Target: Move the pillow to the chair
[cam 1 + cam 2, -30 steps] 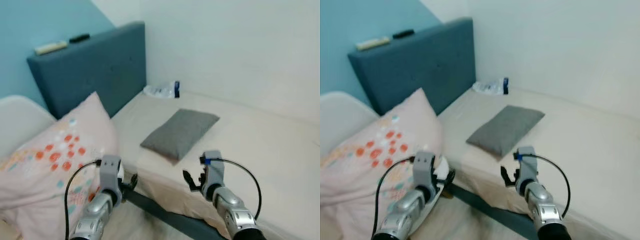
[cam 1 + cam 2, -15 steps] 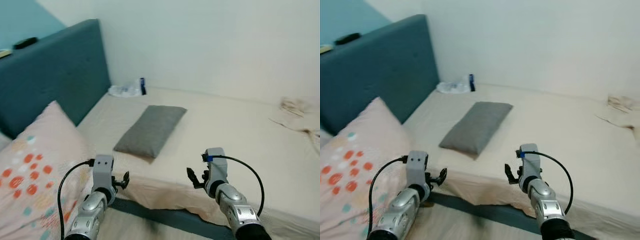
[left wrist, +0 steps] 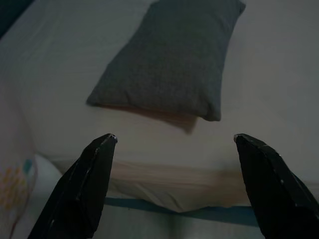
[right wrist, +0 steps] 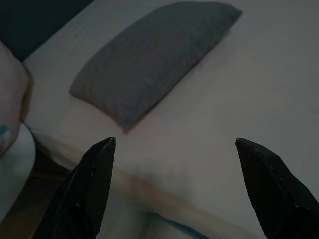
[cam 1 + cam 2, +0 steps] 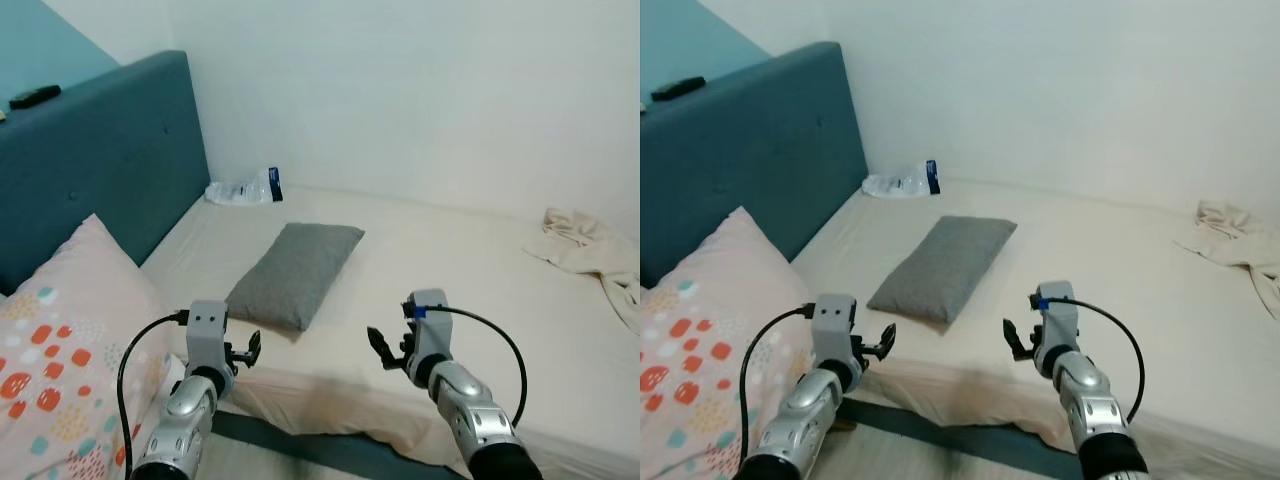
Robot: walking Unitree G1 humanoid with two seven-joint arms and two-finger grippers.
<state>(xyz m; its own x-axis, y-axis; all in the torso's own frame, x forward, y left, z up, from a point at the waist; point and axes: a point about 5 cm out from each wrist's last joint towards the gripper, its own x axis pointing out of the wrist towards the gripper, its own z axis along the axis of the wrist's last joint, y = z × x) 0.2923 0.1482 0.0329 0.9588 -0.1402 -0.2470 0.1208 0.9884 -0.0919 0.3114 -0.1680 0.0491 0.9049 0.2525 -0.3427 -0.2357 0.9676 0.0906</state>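
Bed (image 5: 470, 290) — grey pillow (image 5: 293, 272) atop

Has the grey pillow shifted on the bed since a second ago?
No. The grey pillow lies the same way on the mattress, equally far from the plastic bag by the headboard; the camera turned, not the pillow.
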